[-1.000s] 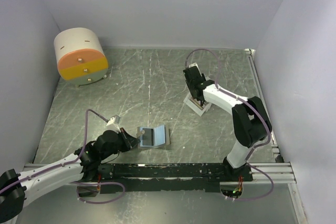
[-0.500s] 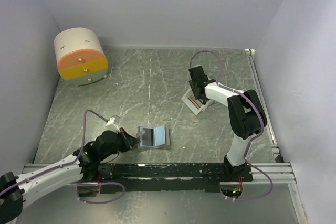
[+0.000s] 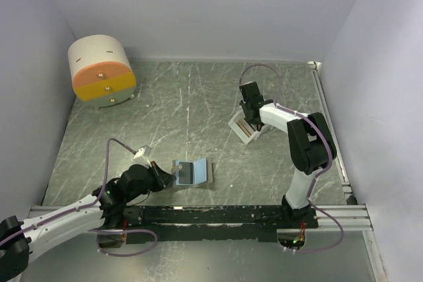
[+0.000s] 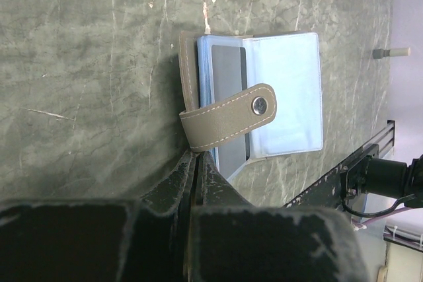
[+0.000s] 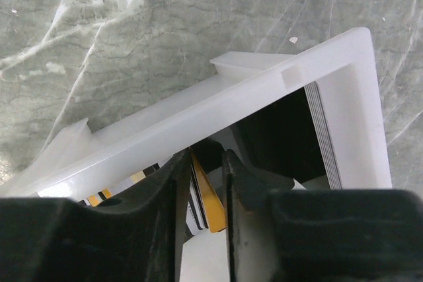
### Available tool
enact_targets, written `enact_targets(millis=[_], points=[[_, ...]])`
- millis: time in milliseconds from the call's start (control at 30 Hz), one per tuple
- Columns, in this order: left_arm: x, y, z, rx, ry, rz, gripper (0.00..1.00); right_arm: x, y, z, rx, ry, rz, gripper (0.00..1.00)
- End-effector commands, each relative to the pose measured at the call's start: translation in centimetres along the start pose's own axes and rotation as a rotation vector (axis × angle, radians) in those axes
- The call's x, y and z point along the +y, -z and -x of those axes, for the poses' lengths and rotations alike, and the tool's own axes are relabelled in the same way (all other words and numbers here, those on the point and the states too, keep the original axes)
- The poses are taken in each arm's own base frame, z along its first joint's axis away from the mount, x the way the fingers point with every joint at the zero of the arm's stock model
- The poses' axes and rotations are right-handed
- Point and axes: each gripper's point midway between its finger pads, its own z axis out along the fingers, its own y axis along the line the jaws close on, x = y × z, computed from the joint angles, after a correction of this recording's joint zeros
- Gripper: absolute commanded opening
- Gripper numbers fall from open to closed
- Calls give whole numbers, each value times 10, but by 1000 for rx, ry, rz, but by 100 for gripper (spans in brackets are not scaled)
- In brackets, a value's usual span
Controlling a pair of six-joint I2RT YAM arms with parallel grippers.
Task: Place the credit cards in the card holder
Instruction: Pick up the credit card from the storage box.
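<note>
Left fingers [image 4: 168,193] pinch holder [image 4: 284,90]; right fingers [image 5: 248,186] flank cards [image 5: 210,206].

From the black base rail [image 3: 218,214] upward, the left arm [image 3: 66,218] and right arm [image 3: 281,117] show white links, black joints, matte black jaws and looping lilac cables [image 3: 261,66].

Taupe card holder [image 4: 225,120], light-blue inside, white tray [image 5: 264,90], orange-yellow credit cards [image 5: 210,206], grey-green veined table [image 4: 86,64]
</note>
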Motion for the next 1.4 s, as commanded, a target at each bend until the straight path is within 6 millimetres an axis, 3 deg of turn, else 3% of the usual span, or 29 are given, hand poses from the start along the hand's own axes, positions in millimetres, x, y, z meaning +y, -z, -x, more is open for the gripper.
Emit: enact_targets(millis=[0,167,700,1067,1367], points=[[-11,0,3,-4,-1,-38,7,0,10,4,-14,-8,25,18],[-11,0,3,-6,-5,-39,7,-7,27,17,-52,-21,10,0],[-13,2,4,-10,-2,-53,7,-12,55,25,-94,-42,15,0],[-14,1,4,-7,2,-50,7,-24,98,47,-178,-82,-35,0],[-12,1,6,-1,9,-6,31,-14,140,60,-254,-97,22,0]])
